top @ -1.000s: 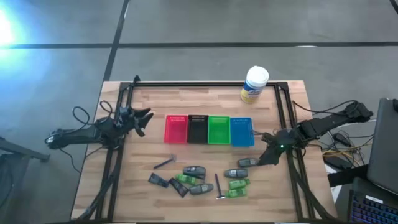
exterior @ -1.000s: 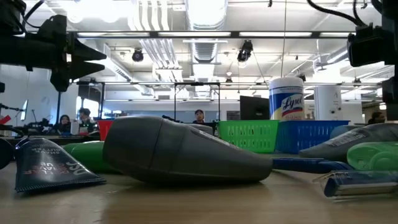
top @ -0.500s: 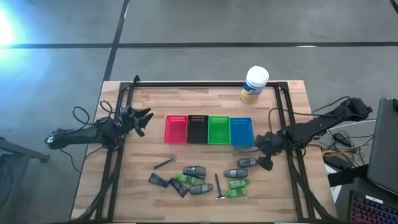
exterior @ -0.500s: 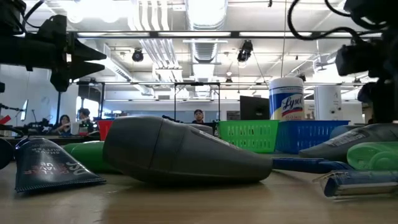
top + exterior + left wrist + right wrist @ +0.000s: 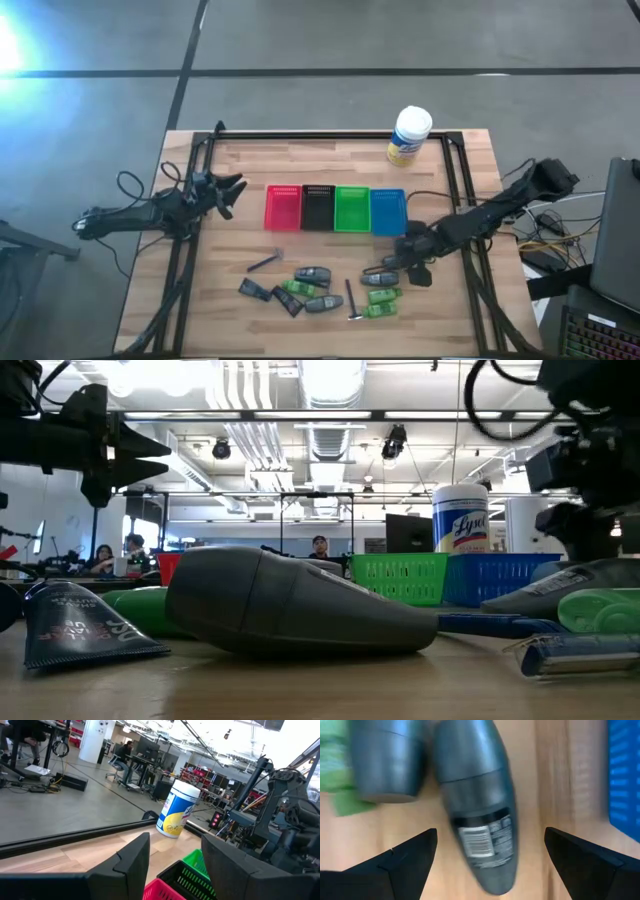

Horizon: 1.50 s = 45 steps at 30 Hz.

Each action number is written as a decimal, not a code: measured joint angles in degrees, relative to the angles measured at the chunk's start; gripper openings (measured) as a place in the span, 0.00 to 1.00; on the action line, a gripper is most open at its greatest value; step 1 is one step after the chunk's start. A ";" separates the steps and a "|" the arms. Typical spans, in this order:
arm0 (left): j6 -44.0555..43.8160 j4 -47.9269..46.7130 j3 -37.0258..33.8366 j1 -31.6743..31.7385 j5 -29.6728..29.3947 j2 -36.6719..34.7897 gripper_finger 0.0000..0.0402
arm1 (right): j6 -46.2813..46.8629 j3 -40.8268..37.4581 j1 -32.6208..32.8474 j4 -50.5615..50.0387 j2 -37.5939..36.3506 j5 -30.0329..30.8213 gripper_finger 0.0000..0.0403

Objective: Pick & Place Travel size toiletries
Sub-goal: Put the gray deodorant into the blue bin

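Observation:
The toiletries lie on the near half of the table: grey oval bottles (image 5: pixel 313 273), green packets (image 5: pixel 384 295), black tubes (image 5: pixel 255 290) and thin T-shaped sticks (image 5: pixel 265 262). My right gripper (image 5: pixel 410 255) is open and hovers over the grey bottle (image 5: pixel 396 261) nearest the blue tray. In the right wrist view that bottle (image 5: pixel 475 805) lies flat between the two spread fingers (image 5: pixel 410 860), untouched, beside a second grey bottle (image 5: pixel 387 760). My left gripper (image 5: pixel 232 190) waits open at the table's left, beside the red tray.
Four trays stand in a row mid-table: red (image 5: pixel 283 208), black (image 5: pixel 317 208), green (image 5: pixel 351 209), blue (image 5: pixel 389 211). A white canister with a yellow label (image 5: pixel 409 136) stands at the far edge. A dark frame rail (image 5: pixel 470 250) runs along the right side.
My right gripper has swung toward the table's left and come down over the grey bottle near the blue tray. The toiletries have stayed where they were.

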 joint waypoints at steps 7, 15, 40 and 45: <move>0.00 0.00 0.00 0.02 0.00 0.17 0.46 | -5.83 3.27 0.20 0.47 6.81 1.11 0.90; 0.00 -0.40 0.00 -0.01 0.02 0.20 0.46 | -7.22 6.38 0.17 1.08 10.40 0.99 0.84; 0.01 -0.85 0.00 0.01 0.00 0.20 0.46 | 39.41 12.47 10.48 -17.70 -6.09 7.38 0.50; 0.02 -0.85 0.00 0.01 0.00 0.20 0.46 | 57.23 12.31 8.09 -17.16 -14.42 21.28 0.50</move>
